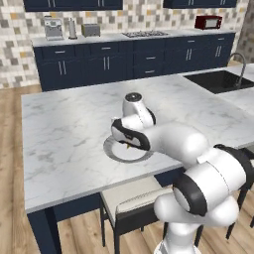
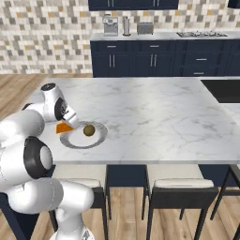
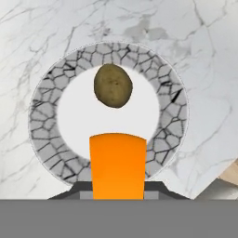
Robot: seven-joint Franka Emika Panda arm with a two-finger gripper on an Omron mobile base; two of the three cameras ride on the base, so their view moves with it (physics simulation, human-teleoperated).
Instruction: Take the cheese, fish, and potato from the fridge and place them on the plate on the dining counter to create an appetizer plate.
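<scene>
Cheese (image 3: 116, 165) lengthwise toward potato (image 3: 113, 85)

My gripper (image 3: 118, 197) hangs over the plate (image 3: 44, 116) on the dining counter (image 2: 159, 112), near its front edge. The potato (image 3: 113, 85) lies on the plate; the cheese (image 3: 117, 165) sits between my fingers, seemingly above the plate's near rim.

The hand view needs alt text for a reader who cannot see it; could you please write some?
An orange cheese wedge, held in the shut pincer, hangs over a round plate with a cracked grey rim. A brown potato already lies on the plate's white centre, beyond the cheese. The plate sits on the white, grey-veined dining counter.
</scene>
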